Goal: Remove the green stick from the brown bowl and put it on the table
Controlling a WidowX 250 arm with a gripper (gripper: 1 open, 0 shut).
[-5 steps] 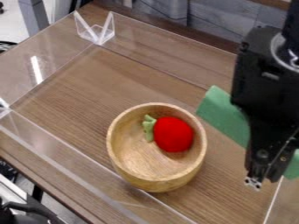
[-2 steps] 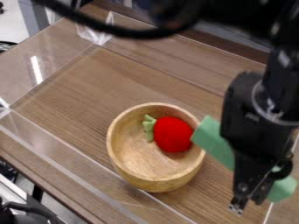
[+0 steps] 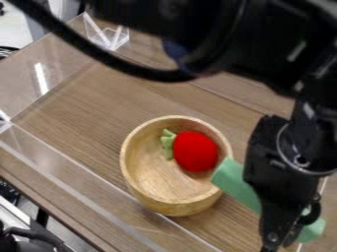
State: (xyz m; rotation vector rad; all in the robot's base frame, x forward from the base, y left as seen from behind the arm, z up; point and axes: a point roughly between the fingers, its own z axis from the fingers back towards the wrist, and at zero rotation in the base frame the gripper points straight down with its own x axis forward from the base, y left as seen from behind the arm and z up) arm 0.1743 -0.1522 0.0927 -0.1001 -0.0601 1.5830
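One green stick [image 3: 237, 185] sits in the grip of the black gripper [image 3: 287, 192], whose jaws stand partly apart and are closed on it, just beside the brown bowl [image 3: 171, 191]. The stick is outside the bowl, on the strawberry's side; one end is close to the bowl's rim, and the other shows past the gripper, farther from the bowl. Whether the stick touches the table [image 3: 86, 110] beneath, I cannot tell. Inside the bowl lies the red strawberry toy [image 3: 195, 152], its pale green leaves against the inner wall. The bowl stands on the wood-grain table, and the dark robot arm [image 3: 243, 34] reaches over the table beyond the bowl. Clear acrylic walls [image 3: 99, 187] run along the table's edge, near the bowl.
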